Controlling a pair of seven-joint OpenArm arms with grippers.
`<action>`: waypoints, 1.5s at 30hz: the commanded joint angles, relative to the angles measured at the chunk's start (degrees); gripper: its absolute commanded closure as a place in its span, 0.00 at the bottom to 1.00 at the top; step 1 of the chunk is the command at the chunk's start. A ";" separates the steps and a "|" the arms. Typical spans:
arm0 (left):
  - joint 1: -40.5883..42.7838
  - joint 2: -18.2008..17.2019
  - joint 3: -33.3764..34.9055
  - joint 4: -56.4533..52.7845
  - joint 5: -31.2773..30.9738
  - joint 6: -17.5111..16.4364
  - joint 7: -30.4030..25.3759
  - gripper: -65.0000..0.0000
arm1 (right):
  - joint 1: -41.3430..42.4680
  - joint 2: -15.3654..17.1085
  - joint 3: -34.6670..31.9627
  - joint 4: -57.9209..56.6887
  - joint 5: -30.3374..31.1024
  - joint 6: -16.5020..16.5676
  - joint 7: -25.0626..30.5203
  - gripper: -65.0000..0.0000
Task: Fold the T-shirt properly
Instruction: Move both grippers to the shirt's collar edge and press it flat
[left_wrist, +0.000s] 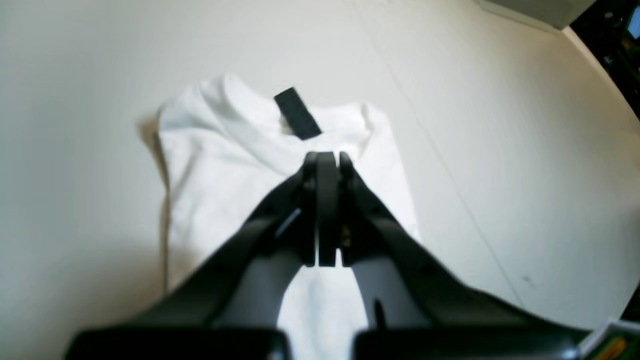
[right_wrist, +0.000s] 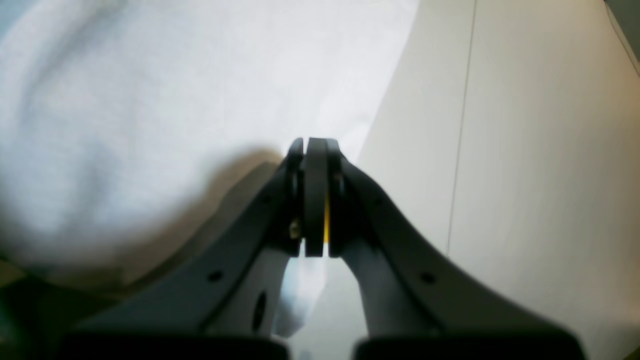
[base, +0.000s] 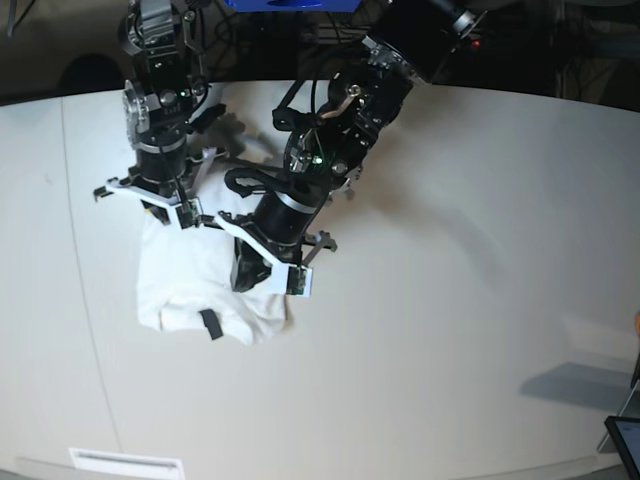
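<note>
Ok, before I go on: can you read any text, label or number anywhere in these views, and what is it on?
None can be read.
Folded white cotton T-shirt: only plain white fabric shows, no print in sight.
Small black neck tag: plain black, no lettering made out.
White strip label at the near edge of the white table: too small to read.
Dark screen corner, lower right of the base view: nothing legible.

T-shirt (base: 190, 295) print not visible anywhere, only plain white side up. Left gripper (left_wrist: 327, 165) body covered the T-shirt's lower middle in left wrist view. Right wrist view: T-shirt cloth blurred, cut off at left edge. In base view both grippers' tips were hidden above the T-shirt.
</note>
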 joint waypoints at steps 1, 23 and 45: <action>-0.08 0.63 0.06 1.09 0.22 -0.52 -1.52 1.00 | 0.54 -0.01 -0.31 1.13 -0.72 -0.52 1.16 1.00; 9.06 -3.24 -0.65 -4.62 3.29 -0.52 -1.61 1.00 | 0.90 -0.36 -0.31 -2.91 -0.28 -0.52 1.24 1.00; 8.71 -6.40 -6.10 -15.17 2.85 -0.44 -1.25 1.00 | 0.02 -0.01 0.40 -7.75 -0.72 -0.87 0.80 1.00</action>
